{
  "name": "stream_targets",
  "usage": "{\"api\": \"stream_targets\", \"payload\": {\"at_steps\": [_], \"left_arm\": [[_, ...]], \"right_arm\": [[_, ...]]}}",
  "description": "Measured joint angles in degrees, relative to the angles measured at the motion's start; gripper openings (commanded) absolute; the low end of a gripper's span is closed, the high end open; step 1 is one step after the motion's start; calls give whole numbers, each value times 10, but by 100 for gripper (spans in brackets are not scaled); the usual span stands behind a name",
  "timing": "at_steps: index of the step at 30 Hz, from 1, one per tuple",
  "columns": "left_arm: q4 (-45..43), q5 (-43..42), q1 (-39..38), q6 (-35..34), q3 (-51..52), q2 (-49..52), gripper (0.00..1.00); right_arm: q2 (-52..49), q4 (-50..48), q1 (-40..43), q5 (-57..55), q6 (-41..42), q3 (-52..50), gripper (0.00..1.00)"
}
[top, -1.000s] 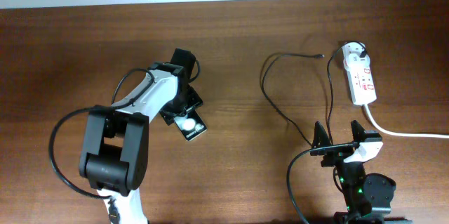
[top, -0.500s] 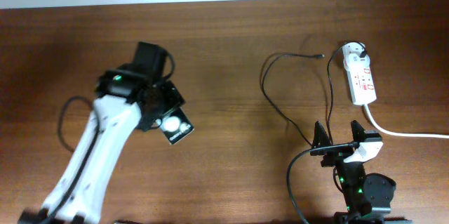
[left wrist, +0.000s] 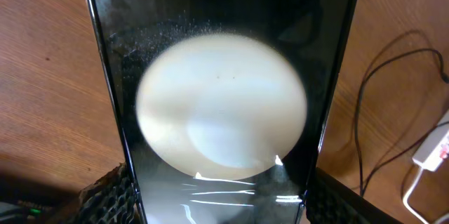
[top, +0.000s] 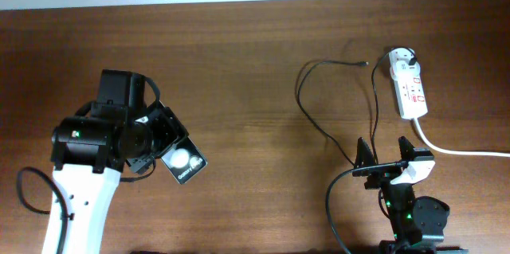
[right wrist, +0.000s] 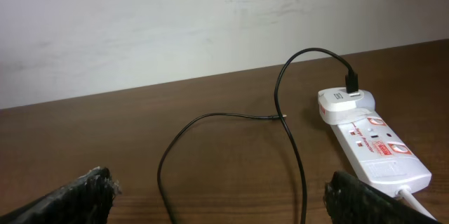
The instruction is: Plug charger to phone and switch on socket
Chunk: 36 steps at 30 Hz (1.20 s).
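Note:
My left gripper [top: 155, 144] is shut on the phone [top: 183, 162], a black slab with a white circle, held at the table's left. In the left wrist view the phone [left wrist: 221, 97] fills the frame between the fingers. The charger's thin black cable [top: 307, 115] loops over the table's right half; its connector tip [top: 366, 64] lies free and its white plug head [top: 402, 61] sits in the socket [top: 412, 95], a white strip with red markings. My right gripper [top: 389, 158] is open and empty near the front edge. It faces the cable [right wrist: 287, 122] and socket [right wrist: 379, 154].
The socket's thick white cord [top: 462, 150] runs off to the right edge. A pale wall stands behind the table's far edge [right wrist: 175, 87]. Bare brown wood lies between the two arms.
My left arm has swung left and toward the front, carrying the phone with it. The right arm, cable and socket have not moved.

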<state>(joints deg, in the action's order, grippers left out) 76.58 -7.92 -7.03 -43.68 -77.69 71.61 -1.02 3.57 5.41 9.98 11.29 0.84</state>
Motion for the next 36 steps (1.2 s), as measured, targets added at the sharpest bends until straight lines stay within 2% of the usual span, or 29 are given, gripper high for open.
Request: {"api": "stream_targets", "payload": {"at_steps": [3,6,13,17,19,24,29,32,36], "left_arm": [[4,-20,0,2,0,0,70],[5,-43,0,2,0,0,70],[6,-90,0,13,0,22,69],[2,-155,0,30,0,75,68],[-8,-191,0,36,0,97,69],[-52,-247,0,38,0,131,69],[-65,-252,0,38,0,162,69],[-92,-256,0,36,0,167,69],[-104,-261,0,35,0,168,69]], "right_arm": [[0,0,0,6,15,0,99],[0,-4,0,45,95,0,99],[0,-7,0,335,460,0,99],[0,-6,0,434,558,0,99],[0,-10,0,435,553,0,99],[0,-21,0,450,470,5,100],[-9,58,0,457,456,95,96],[-52,74,-1,456,454,138,96],[-168,80,-7,450,443,201,96]]}}
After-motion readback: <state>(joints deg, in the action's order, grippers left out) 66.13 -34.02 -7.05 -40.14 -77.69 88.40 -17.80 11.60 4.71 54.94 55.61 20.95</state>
